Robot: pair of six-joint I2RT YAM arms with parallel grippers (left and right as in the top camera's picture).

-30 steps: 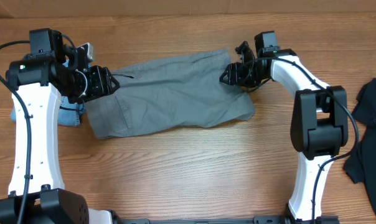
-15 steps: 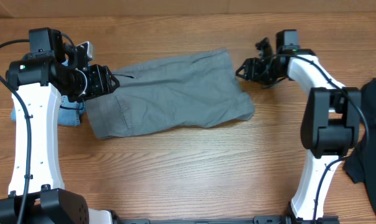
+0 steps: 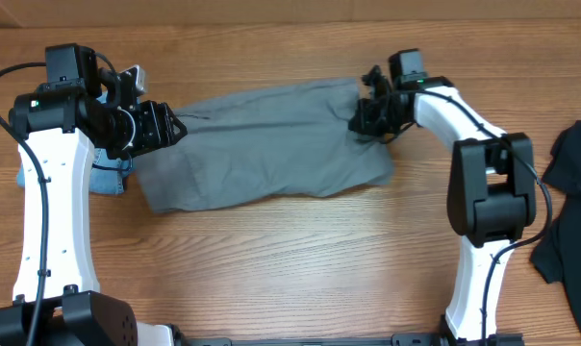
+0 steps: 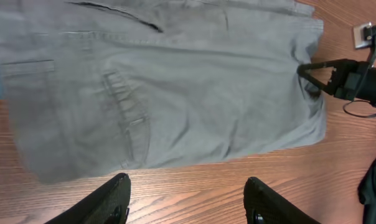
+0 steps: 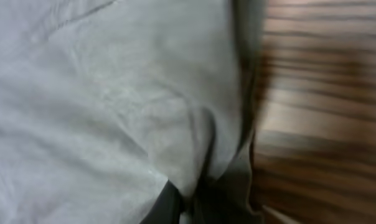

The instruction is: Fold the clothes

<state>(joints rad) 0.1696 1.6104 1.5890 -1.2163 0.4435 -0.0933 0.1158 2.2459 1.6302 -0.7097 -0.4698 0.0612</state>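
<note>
Currently grasp step: grey shorts (image 3: 262, 144) flat on table (image 3: 290, 279), right gripper (image 3: 361, 119) pinching their right edge, left gripper (image 3: 173, 127) spread over their left end; next, drag them right, then let go.

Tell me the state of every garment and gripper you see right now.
Large grey cloth shorts: spread flat, wrinkled, right edge pinched.
Light-blue denim shorts: folded, mostly hidden at far left.
Black garment: crumpled at far right.
Left gripper: open, empty.
Right gripper: shut on the grey shorts' edge.
</note>
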